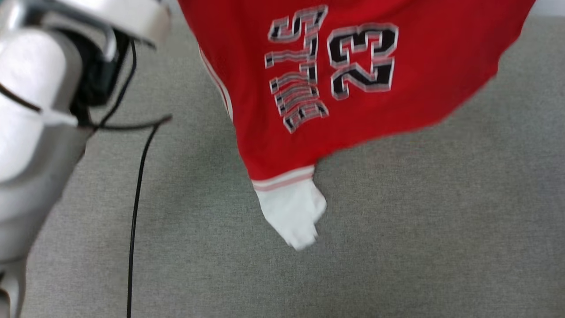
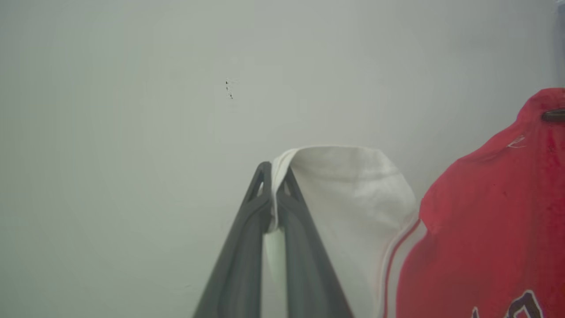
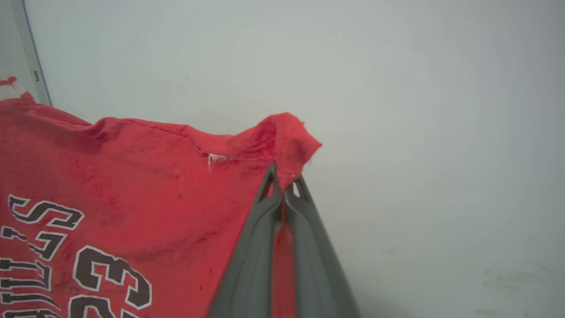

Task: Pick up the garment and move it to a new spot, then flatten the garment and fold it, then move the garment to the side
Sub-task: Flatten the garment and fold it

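The garment (image 1: 353,110), a red jersey with black "BULLS" and 23 lettering, hangs in the air over the grey surface, lettering facing me; one white sleeve (image 1: 293,216) dangles at its lowest point. In the left wrist view my left gripper (image 2: 274,176) is shut on the edge of a white sleeve (image 2: 353,198), with the red body (image 2: 485,221) to its right. In the right wrist view my right gripper (image 3: 283,179) is shut on a bunched red corner of the garment (image 3: 132,176), which spreads away to its left.
A grey fabric-covered surface (image 1: 397,243) lies below the hanging jersey. My pale left arm (image 1: 39,110) fills the left side, with a black cable (image 1: 134,212) running down from it. A plain pale wall (image 2: 132,132) stands behind both grippers.
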{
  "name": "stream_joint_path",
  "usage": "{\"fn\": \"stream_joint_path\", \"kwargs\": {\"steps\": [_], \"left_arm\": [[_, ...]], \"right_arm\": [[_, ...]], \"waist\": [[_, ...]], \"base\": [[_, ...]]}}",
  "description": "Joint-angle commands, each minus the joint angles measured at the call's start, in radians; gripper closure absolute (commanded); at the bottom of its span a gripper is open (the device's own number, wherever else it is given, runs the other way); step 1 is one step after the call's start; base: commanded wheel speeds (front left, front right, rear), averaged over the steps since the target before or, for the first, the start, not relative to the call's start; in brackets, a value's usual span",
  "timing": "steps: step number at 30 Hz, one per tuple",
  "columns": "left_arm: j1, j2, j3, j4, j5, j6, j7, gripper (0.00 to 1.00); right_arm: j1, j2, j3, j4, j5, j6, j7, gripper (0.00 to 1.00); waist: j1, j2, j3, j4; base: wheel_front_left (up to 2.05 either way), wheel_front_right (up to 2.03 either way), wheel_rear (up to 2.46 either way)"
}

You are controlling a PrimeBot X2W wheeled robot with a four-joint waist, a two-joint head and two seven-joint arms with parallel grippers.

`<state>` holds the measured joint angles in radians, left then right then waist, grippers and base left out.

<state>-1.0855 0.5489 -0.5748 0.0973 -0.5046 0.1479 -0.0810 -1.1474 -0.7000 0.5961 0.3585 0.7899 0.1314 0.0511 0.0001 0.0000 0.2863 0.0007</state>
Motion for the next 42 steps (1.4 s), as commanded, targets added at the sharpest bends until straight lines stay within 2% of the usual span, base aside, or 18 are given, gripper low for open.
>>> {"fn": "stream_joint_path", "kwargs": {"steps": [1,11,17,22,31,37,42], "left_arm": [[-0.068,-0.007,0.007,0.028,0.013,-0.012,0.005,1.00],[-0.449,-0.055,0.019,0.210,0.054,-0.086,0.030,1.00],[-0.651,-0.086,0.027,0.323,0.070,-0.122,0.022,1.00],[-0.744,-0.102,0.013,0.378,0.088,-0.145,0.014,1.00],[-0.705,-0.112,-0.011,0.455,0.090,-0.150,-0.027,1.00],[-0.574,-0.095,-0.019,0.454,0.065,-0.140,-0.069,1.00],[-0.462,-0.094,-0.031,0.435,0.051,-0.126,-0.094,1.00]], "right_arm": [[-0.054,0.017,-0.014,0.016,-0.020,-0.002,0.006,1.00],[-0.355,0.064,-0.024,0.142,-0.072,-0.002,0.024,1.00],[-0.543,0.058,-0.014,0.218,-0.091,-0.002,0.010,1.00],[-0.642,0.047,0.023,0.265,-0.090,-0.002,-0.008,1.00],[-0.631,0.058,0.098,0.345,-0.045,-0.002,-0.064,1.00],[-0.527,0.073,0.202,0.366,0.008,-0.002,-0.125,1.00],[-0.453,0.052,0.269,0.344,0.035,-0.002,-0.157,1.00]], "waist": [[-0.0001,0.0000,0.038,-0.001],[-0.0001,0.0000,0.164,-0.007],[-0.0001,0.0000,0.242,-0.009],[-0.0001,0.0000,0.294,-0.007],[-0.0001,0.0000,0.336,0.002],[-0.0001,0.0000,0.312,0.006],[-0.0001,0.0000,0.280,0.015]], "base": [[0.00,0.00,0.00],[0.00,0.00,0.00],[0.00,0.00,0.00],[0.00,0.00,0.00],[0.00,0.00,0.00],[0.00,0.00,0.00],[0.00,0.00,0.00]]}}
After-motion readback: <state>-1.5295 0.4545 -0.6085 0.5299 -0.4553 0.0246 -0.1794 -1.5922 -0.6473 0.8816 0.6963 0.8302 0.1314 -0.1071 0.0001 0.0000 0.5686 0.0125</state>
